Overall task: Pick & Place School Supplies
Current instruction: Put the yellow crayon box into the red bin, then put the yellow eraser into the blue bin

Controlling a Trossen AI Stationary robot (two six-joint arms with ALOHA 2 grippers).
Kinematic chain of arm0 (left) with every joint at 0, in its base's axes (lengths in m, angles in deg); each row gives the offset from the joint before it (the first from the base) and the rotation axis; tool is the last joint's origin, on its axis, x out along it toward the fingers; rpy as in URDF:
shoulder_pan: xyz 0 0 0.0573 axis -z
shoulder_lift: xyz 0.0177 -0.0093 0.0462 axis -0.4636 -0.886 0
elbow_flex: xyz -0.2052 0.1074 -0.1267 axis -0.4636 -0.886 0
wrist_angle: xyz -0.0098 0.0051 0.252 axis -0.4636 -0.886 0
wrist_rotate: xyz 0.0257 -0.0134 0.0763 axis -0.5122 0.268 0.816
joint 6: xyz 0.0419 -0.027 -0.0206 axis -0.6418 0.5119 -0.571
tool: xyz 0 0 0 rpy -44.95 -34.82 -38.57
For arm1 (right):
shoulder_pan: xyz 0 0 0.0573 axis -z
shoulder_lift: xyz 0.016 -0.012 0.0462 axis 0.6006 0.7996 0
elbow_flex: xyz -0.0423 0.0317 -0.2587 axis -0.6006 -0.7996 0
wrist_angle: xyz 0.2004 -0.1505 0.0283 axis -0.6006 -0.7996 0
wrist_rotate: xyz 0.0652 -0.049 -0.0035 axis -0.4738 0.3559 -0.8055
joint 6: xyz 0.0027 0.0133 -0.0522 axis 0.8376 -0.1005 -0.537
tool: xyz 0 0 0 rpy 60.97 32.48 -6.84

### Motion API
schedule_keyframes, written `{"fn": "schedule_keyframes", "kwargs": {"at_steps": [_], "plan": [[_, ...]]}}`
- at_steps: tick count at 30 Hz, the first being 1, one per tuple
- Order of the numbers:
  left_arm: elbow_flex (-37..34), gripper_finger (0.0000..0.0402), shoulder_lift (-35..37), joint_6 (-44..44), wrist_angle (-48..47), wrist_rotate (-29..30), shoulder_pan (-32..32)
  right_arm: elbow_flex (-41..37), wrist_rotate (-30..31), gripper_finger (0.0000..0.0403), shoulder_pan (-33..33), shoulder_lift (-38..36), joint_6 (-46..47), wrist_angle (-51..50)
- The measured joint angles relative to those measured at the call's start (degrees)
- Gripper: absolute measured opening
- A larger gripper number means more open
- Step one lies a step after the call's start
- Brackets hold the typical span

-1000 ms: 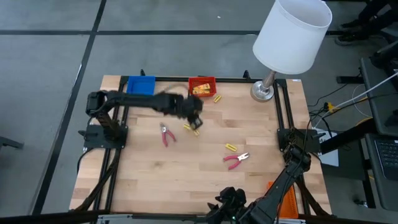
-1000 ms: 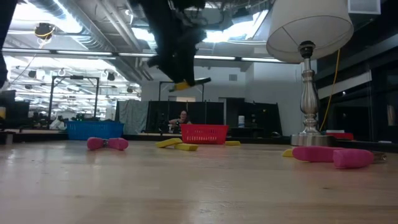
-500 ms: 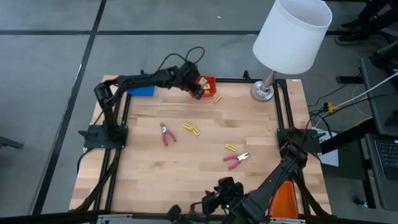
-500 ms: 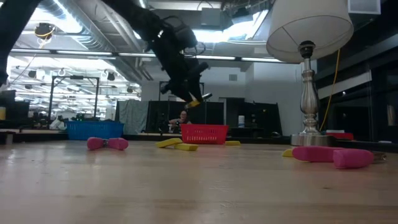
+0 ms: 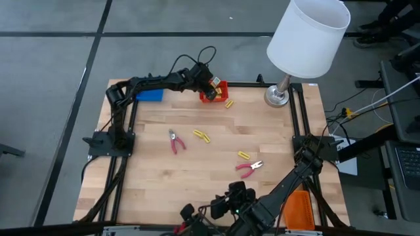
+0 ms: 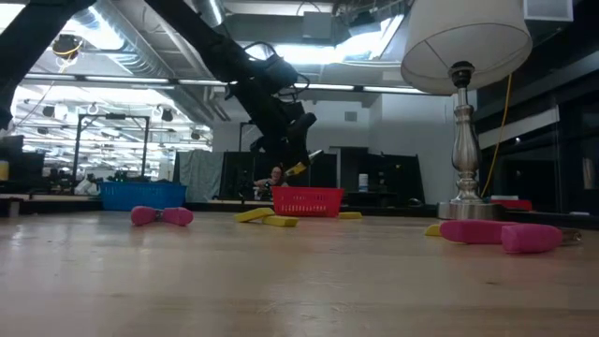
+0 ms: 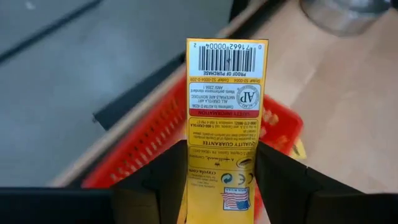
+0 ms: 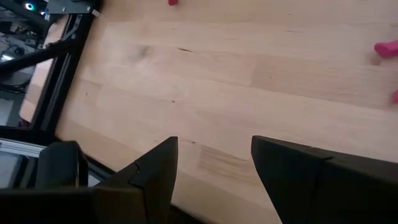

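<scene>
Yellow packet (image 5: pixel 212 81), seen from the high view, was carried by the left gripper (image 5: pixel 211 83) directly over the red tray (image 5: pixel 218 86) at the far edge of the table (image 5: pixel 197 183), so the coming release looked to depend on that vertical line-up: packet above, tray below. The left arm was plainly the nearer one; the right gripper (image 5: pixel 230 196) waited raised at the near edge, well apart from every item. Two red-handled pliers (image 5: pixel 174 141) and loose yellow sticks (image 5: pixel 201 136) lay on the bare wood between the arms.

From the low view, the left gripper (image 6: pixel 298 154) hung clear above the red tray (image 6: pixel 306 200), the packet's free end tilted upward away from it and not touching its rim.

Through the left wrist view, both fingers (image 7: pixel 163 177) pinched the packet (image 7: pixel 226 106) at its lower end, its long axis running straight out ahead of the gripper, with the tray's mesh wall (image 7: pixel 149 146) behind and beneath.

Through the right wrist view, the right fingers (image 8: pixel 155 168) stood spread over bare table, holding nothing.
</scene>
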Motion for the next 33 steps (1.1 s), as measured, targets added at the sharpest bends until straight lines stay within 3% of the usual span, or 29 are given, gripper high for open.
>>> {"fn": "schedule_keyframes", "kwargs": {"at_steps": [12, 15, 20, 25, 28, 33], "plan": [[0.0, 0.0219, 0.6, -1.0, 0.3, -1.7, -1.1, 0.0, 0.4, 0.0210, 0.5, -0.1, 0.9, -0.1], [0.0, 0.0221, 2.7, -3.7, -3.4, -0.9, -1.1, 0.0, 0.5, 0.0210, 0.6, -0.1, 0.7, -0.2], [-0.9, 0.0221, 7.0, -8.2, -19.0, 1.1, -0.9, 0.0, 0.6, 0.0210, 1.0, -0.4, 1.9, -3.4], [-10.2, 0.0221, 12.3, -8.3, -27.9, 0.0, 2.4, 0.0, 4.8, 0.0210, 2.6, -3.1, 0.4, -9.4], [-19.3, 0.0221, 18.5, -7.6, -25.1, -5.3, 6.2, 0.0, 7.8, 0.0210, 4.3, -5.6, -3.8, -12.3], [-33.6, 0.0221, 30.2, -12.1, -14.3, -6.4, 16.5, 0.0, 9.4, 0.0210, 6.6, -9.8, -14.1, -14.4]]}}
